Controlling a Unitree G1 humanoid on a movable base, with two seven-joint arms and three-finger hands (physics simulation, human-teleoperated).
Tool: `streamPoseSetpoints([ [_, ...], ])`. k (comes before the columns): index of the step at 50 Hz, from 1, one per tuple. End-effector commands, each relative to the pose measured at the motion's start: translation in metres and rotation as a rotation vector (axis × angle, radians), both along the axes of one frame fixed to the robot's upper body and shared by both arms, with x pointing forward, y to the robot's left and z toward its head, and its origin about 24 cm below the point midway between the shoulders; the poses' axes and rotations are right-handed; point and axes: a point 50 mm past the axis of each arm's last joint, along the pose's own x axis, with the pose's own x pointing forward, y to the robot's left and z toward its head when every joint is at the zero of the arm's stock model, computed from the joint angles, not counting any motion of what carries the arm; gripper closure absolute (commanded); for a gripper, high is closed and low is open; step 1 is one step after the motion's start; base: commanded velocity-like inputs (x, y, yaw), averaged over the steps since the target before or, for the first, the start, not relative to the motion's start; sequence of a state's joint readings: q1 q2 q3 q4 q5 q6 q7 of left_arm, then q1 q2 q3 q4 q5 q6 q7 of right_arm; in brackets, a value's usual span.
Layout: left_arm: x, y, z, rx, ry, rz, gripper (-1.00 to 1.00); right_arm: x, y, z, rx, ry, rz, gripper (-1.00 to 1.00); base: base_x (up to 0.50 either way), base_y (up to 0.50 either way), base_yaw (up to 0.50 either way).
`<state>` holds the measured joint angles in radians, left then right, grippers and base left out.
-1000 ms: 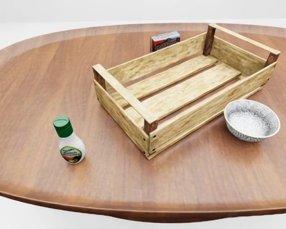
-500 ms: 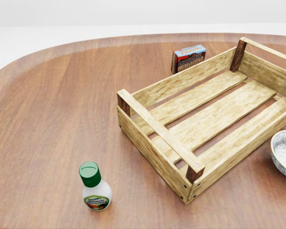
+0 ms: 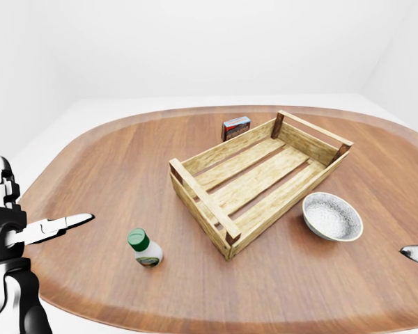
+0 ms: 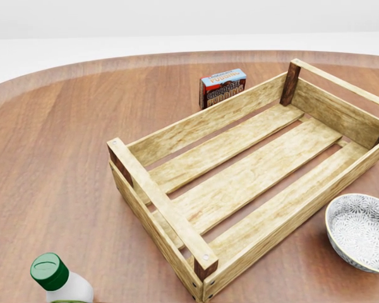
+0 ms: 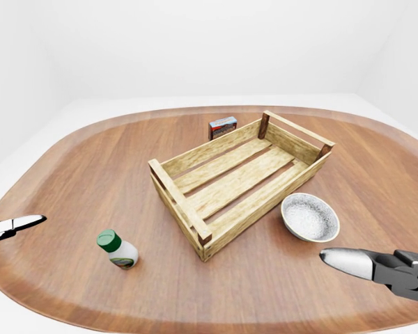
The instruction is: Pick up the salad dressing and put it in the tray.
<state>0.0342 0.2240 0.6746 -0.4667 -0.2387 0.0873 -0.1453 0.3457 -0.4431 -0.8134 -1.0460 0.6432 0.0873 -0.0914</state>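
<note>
The salad dressing (image 3: pixel 145 248) is a small white bottle with a green cap, upright on the brown table, left of the tray's near corner. The tray (image 3: pixel 202 202) is a slatted wooden crate lying diagonally mid-table, with nothing in it. My left hand (image 3: pixel 70 223) hovers over the table's left edge, well left of the bottle, fingers stretched out and holding nothing. In the right-eye view my right hand (image 5: pixel 348 261) reaches in at the lower right, below the bowl, also open. The head view cuts off the bottle (image 4: pixel 60 281) at its bottom left corner.
A grey patterned bowl (image 3: pixel 331 216) sits right of the tray's near long side. A small red and blue box (image 3: pixel 236 127) stands behind the tray's far long side. The oval table's near rim (image 3: pixel 195 321) runs along the bottom of the left-eye view, with white floor around.
The whole head view has shifted as the camera moved closer. The tray looks larger and the bottle has slid to the bottom left corner. Nothing on the table has moved.
</note>
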Motion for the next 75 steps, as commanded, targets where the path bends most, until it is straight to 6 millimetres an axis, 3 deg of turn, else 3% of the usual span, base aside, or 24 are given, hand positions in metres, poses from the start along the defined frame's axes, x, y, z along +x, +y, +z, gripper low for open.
streamPoseSetpoints([
  [1,-0.003,-0.003,0.006,0.015,-0.028,-0.004,-1.0,-0.001,-0.001,0.001,0.021,-0.011,-0.003,-1.0,0.34,-0.43,0.0],
  [7,-0.001,-0.006,0.003,0.011,-0.014,-0.012,-1.0,-0.007,-0.008,0.008,0.082,-0.124,-0.071,-1.0,0.06,-0.05,0.0],
  [13,-0.002,-0.006,0.006,0.018,-0.026,-0.013,-1.0,-0.002,-0.001,0.012,-0.101,-0.097,-0.157,-1.0,0.04,0.17,0.0],
  [18,-0.001,-0.006,0.001,0.017,-0.003,-0.006,-1.0,0.002,0.001,0.001,-0.055,-0.075,-0.128,-1.0,0.09,0.4,0.0],
  [26,-0.002,-0.004,0.003,0.016,-0.013,-0.005,-1.0,-0.008,-0.007,0.006,-0.003,-0.136,-0.144,-1.0,0.0,0.0,0.0],
  [30,-0.002,-0.005,0.002,0.019,-0.005,-0.006,-1.0,-0.001,0.0,0.005,-0.023,-0.081,-0.05,-1.0,0.13,0.04,0.0],
  [46,0.002,-0.008,-0.002,0.017,0.012,-0.014,-1.0,0.009,0.009,0.002,-0.082,-0.066,-0.062,-1.0,0.5,0.02,0.0],
  [51,0.003,-0.008,-0.002,0.015,0.015,-0.015,-1.0,-0.002,-0.002,0.0,0.019,-0.118,-0.104,-1.0,0.31,0.0,0.0],
  [56,0.003,-0.01,-0.001,0.019,0.011,-0.019,-1.0,0.007,0.006,0.0,-0.158,-0.049,-0.191,-1.0,0.04,0.2,0.0],
  [60,0.003,-0.007,-0.004,0.011,0.021,-0.015,-1.0,0.001,0.0,-0.001,-0.002,-0.097,-0.097,-1.0,0.06,0.27,0.0],
  [72,-0.001,-0.008,0.002,0.024,-0.007,-0.014,-1.0,-0.01,-0.012,0.008,0.14,-0.109,-0.092,-1.0,0.0,0.0,0.0],
  [75,-0.002,-0.009,0.004,0.028,-0.011,-0.018,-1.0,-0.007,-0.009,0.006,0.095,-0.081,-0.099,-1.0,0.0,0.0,0.0],
])
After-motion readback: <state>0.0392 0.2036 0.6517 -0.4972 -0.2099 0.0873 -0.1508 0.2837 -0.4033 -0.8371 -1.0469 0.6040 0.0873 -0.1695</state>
